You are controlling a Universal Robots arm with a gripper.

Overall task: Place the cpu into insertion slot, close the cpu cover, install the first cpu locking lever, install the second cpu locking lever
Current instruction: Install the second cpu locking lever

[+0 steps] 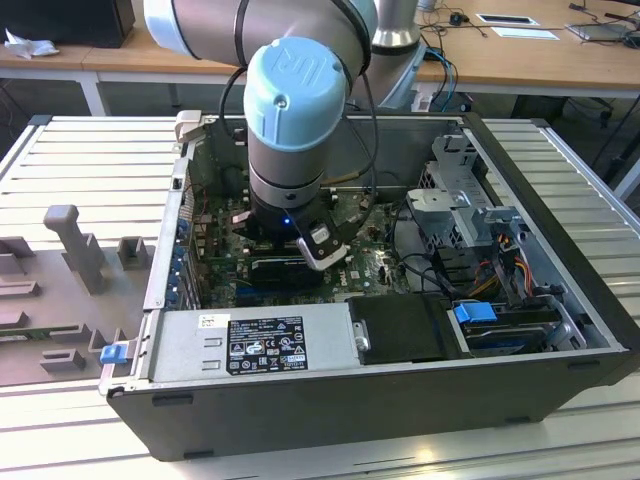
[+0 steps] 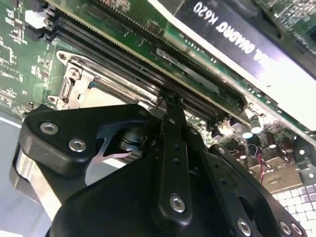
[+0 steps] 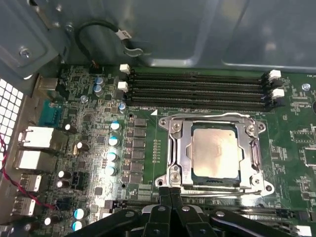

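Now the arm (image 1: 290,130) hangs upright over the insertion slot (image 3: 216,150), cpu (image 3: 216,149) seated.

cpu (image 3: 215,152) in insertion slot (image 3: 174,148) — cpu cover (image 3: 249,129) over it

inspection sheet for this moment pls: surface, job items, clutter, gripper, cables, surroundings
Surface: ribbed metal table carrying an open computer case.
Job's things: cpu lies in the insertion slot; cpu cover frames the chip.
Clutter: grey fixture blocks at the exterior view's left.
Gripper: gripper low at the socket's edge; fingers shut, empty.
Cables: black loop above the memory slots; drive wiring.
Surroundings: wooden desks behind.
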